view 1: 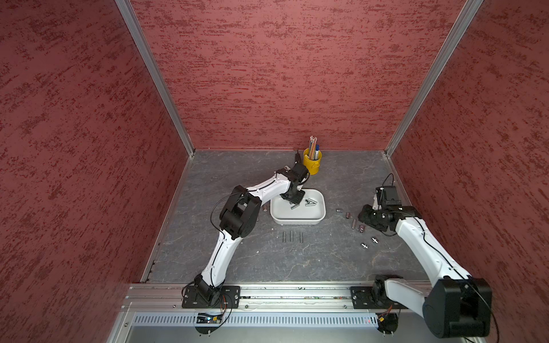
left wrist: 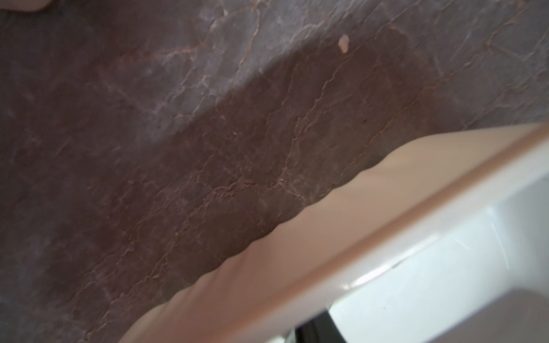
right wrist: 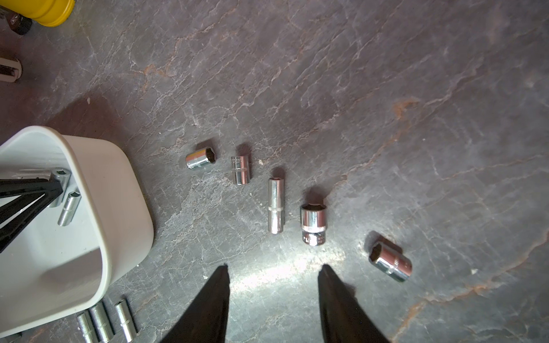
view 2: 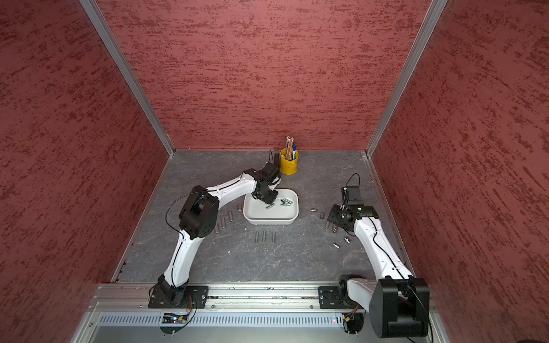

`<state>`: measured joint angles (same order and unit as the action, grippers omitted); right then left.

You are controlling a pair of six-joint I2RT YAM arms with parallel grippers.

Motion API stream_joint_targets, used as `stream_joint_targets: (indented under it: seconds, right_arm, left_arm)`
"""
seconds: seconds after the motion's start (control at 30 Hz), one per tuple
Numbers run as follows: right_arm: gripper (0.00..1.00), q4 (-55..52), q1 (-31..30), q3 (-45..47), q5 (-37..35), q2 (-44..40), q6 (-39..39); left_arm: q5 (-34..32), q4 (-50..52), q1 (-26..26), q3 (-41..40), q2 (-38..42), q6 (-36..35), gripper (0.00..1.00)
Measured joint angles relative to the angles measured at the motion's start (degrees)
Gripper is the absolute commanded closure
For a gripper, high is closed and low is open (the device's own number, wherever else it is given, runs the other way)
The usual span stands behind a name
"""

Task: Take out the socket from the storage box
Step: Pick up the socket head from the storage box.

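Observation:
The white storage box [view 1: 297,221] [view 2: 270,221] lies mid-table with a few chrome sockets [view 1: 311,202] inside. My left gripper [view 1: 295,202] [view 2: 267,200] reaches down into the box. In the right wrist view its black fingertips [right wrist: 56,188] rest against a socket [right wrist: 63,175], with another socket [right wrist: 69,208] beside it. Whether that socket is gripped does not show. The left wrist view shows only the box rim [left wrist: 416,213], blurred, and the floor. My right gripper [right wrist: 274,267] [view 1: 363,219] hovers open over bare table, right of the box, holding nothing.
Several loose sockets [right wrist: 275,205] lie in an arc ahead of the right gripper. Three long ones [view 1: 292,236] lie in a row in front of the box, and more [view 2: 230,216] lie to its left. A yellow pen cup [view 1: 312,164] stands behind the box. Two more sockets [view 1: 370,243] lie near the right arm.

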<state>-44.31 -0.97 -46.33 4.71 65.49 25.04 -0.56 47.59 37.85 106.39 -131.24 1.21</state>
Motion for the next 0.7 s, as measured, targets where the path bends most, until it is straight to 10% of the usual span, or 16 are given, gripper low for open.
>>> stream_joint_targets:
  seconds: [0.7]
  right_arm:
    - [0.49,0.2,0.0,0.0,0.7,0.4,0.0]
  left_arm:
    - [0.1,0.6,0.2,-1.8,1.7,7.8,0.91]
